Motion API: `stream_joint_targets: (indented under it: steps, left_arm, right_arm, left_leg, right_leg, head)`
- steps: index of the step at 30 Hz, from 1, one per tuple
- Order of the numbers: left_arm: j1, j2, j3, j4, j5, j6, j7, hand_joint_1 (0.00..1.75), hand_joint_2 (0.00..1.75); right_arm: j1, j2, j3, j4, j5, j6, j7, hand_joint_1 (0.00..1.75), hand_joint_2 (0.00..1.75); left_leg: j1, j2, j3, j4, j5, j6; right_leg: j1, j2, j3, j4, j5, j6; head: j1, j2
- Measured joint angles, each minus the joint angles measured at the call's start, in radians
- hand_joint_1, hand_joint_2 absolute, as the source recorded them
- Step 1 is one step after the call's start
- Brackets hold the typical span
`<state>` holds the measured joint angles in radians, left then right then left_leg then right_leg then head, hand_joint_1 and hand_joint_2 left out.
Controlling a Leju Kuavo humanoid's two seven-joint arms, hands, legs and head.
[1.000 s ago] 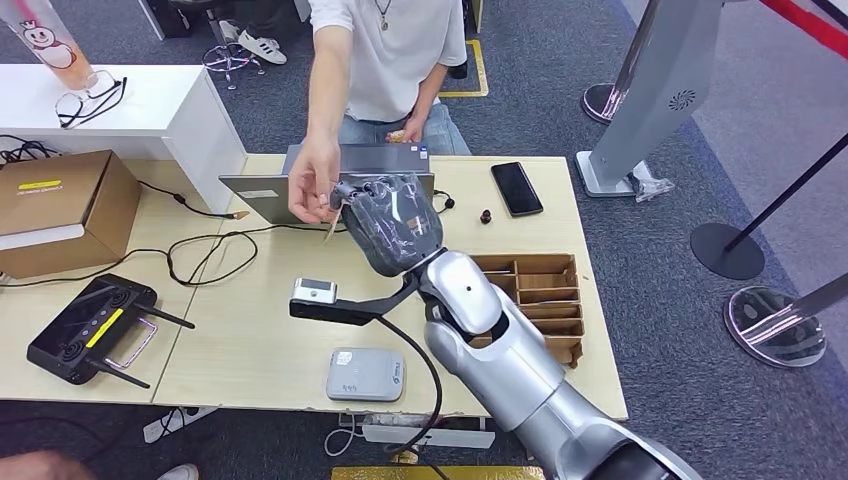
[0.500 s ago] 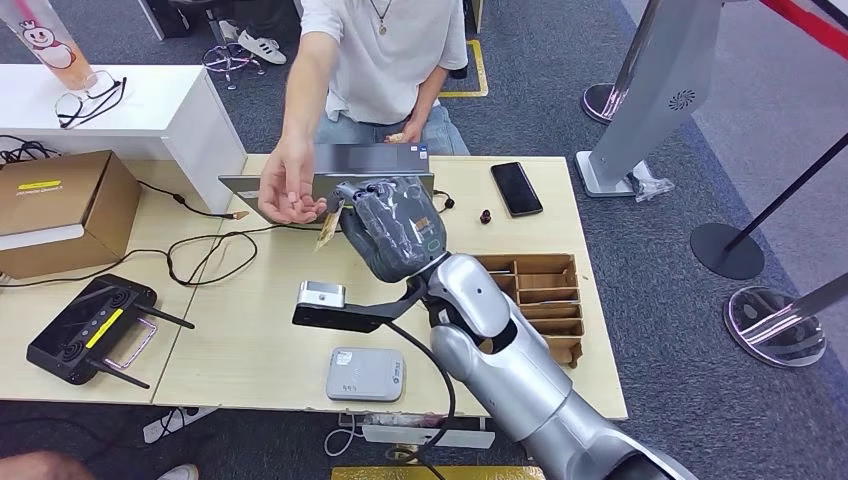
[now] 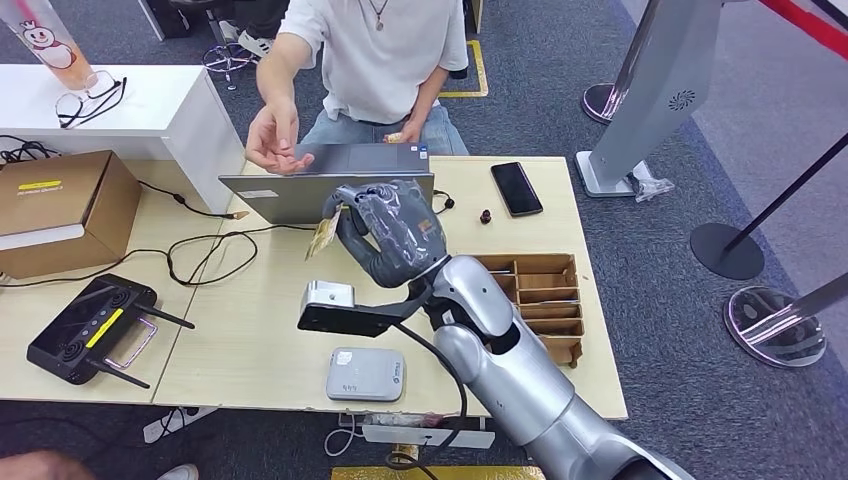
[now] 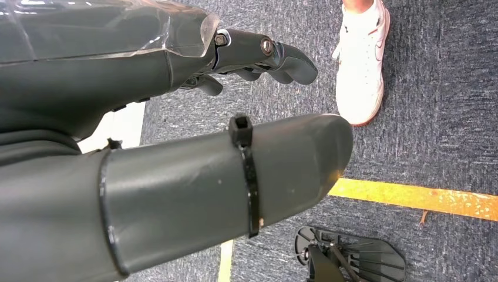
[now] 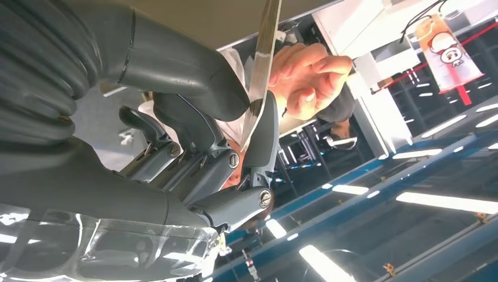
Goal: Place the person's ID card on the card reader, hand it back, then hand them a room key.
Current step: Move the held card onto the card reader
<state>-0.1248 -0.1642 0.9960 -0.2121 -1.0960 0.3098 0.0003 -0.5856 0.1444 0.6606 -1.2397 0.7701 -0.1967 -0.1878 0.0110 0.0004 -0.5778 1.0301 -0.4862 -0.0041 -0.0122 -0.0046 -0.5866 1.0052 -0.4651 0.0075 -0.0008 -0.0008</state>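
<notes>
My right hand (image 3: 392,232) hovers over the middle of the wooden table (image 3: 250,330), in front of a grey laptop (image 3: 290,196). It pinches a yellowish ID card (image 3: 323,237) between thumb and a finger; the right wrist view shows the card (image 5: 262,64) edge-on in that pinch. The person's hand (image 3: 272,142) is raised beyond the laptop, empty and apart from the card. The grey card reader (image 3: 366,374) lies near the table's front edge, below my hand. My left hand (image 4: 176,147) hangs over the carpet, fingers apart, holding nothing.
A brown divided tray (image 3: 540,292) sits to the right of my arm. A black phone (image 3: 517,187) lies at the back right. Cables, a black controller (image 3: 85,328) and a cardboard box (image 3: 60,205) occupy the left side. The person sits behind the table.
The person's hand has let go of the card and drawn back up behind the laptop. My right hand, with the card in it, has moved only slightly.
</notes>
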Motion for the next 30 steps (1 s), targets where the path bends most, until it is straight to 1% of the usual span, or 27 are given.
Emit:
stream_joint_targets:
  steps: [3, 8, 14, 17, 20, 30]
  left_arm:
    - [0.000, 0.001, 0.000, 0.000, 0.001, 0.000, 0.000, 0.00, 0.00]
    - [0.001, 0.001, 0.000, 0.000, 0.001, 0.000, 0.000, 0.00, 0.00]
    - [0.001, 0.002, 0.000, 0.000, 0.009, 0.000, 0.000, 0.00, 0.00]
    - [0.001, 0.002, 0.000, 0.000, 0.013, 0.001, 0.000, 0.00, 0.00]
    - [0.002, 0.003, 0.000, 0.000, 0.015, 0.004, -0.001, 0.00, 0.00]
    - [0.002, 0.003, 0.000, 0.000, 0.006, 0.012, -0.001, 0.00, 0.00]
  right_arm:
    - [0.002, -0.004, -0.002, -0.006, -0.036, 0.023, -0.006, 1.75, 1.75]
    - [0.013, -0.009, -0.003, -0.024, -0.151, 0.114, -0.027, 1.75, 1.75]
    - [0.032, -0.018, -0.003, -0.039, -0.245, 0.169, -0.059, 1.75, 1.75]
    - [0.055, -0.023, -0.003, -0.048, -0.275, 0.166, -0.078, 1.75, 1.75]
    - [0.088, -0.029, -0.003, -0.058, -0.290, 0.142, -0.093, 1.75, 1.75]
    - [0.183, -0.042, -0.003, -0.077, -0.286, 0.062, -0.100, 1.75, 1.75]
  left_leg:
    - [0.000, 0.000, 0.000, 0.000, 0.000, 0.000]
    - [0.000, 0.000, 0.000, 0.000, 0.000, 0.000]
    - [0.000, 0.000, 0.000, 0.000, 0.000, 0.000]
    - [0.000, 0.000, 0.000, 0.000, 0.000, 0.000]
    - [0.000, 0.000, 0.000, 0.000, 0.000, 0.000]
    - [0.000, 0.000, 0.000, 0.000, 0.000, 0.000]
  right_leg:
    - [0.000, 0.000, 0.000, 0.000, 0.000, 0.000]
    - [0.000, 0.000, 0.000, 0.000, 0.000, 0.000]
    - [0.000, 0.000, 0.000, 0.000, 0.000, 0.000]
    - [0.000, 0.000, 0.000, 0.000, 0.000, 0.000]
    - [0.000, 0.000, 0.000, 0.000, 0.000, 0.000]
    - [0.000, 0.000, 0.000, 0.000, 0.000, 0.000]
  head:
    - [0.000, 0.000]
    - [0.000, 0.000]
    - [0.000, 0.000]
    - [0.000, 0.000]
    - [0.000, 0.000]
    - [0.000, 0.000]
